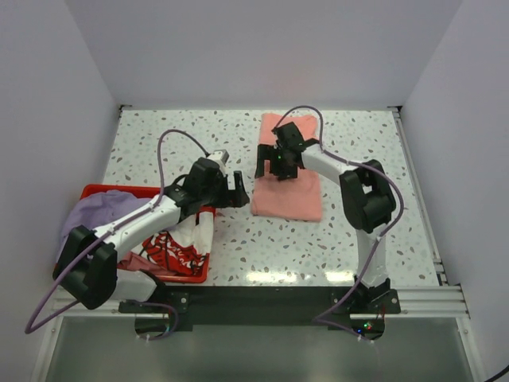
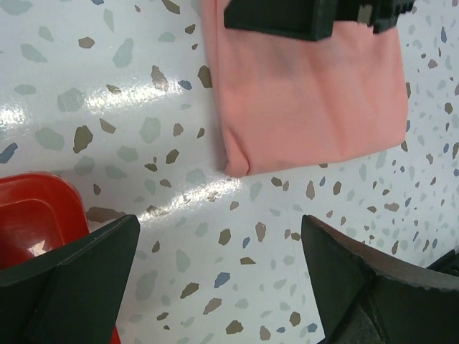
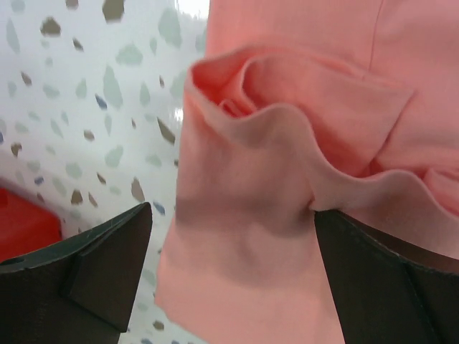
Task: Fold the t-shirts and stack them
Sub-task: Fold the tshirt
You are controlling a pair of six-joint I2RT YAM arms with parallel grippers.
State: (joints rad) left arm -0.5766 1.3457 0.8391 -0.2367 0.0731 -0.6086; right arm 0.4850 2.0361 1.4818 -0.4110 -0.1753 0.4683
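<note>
The salmon-pink t-shirt (image 1: 290, 187) lies folded on the table right of centre. My right gripper (image 1: 276, 165) hovers over its left part, open. In the right wrist view the wide-apart fingers straddle a rumpled fold of the pink cloth (image 3: 244, 143), and the right finger (image 3: 380, 272) touches a fold edge. My left gripper (image 1: 236, 191) is open and empty just left of the shirt, above bare table (image 2: 221, 222). The shirt's near left corner (image 2: 315, 100) shows ahead of it. The lavender t-shirt (image 1: 99, 211) and the white t-shirt with red print (image 1: 171, 248) lie in the crate.
The red plastic crate (image 1: 103, 191) stands at the left front; its corner shows in the left wrist view (image 2: 32, 215). White walls close in the speckled table (image 1: 183, 143) on three sides. The right gripper's body (image 2: 287, 18) shows at the top of the left wrist view.
</note>
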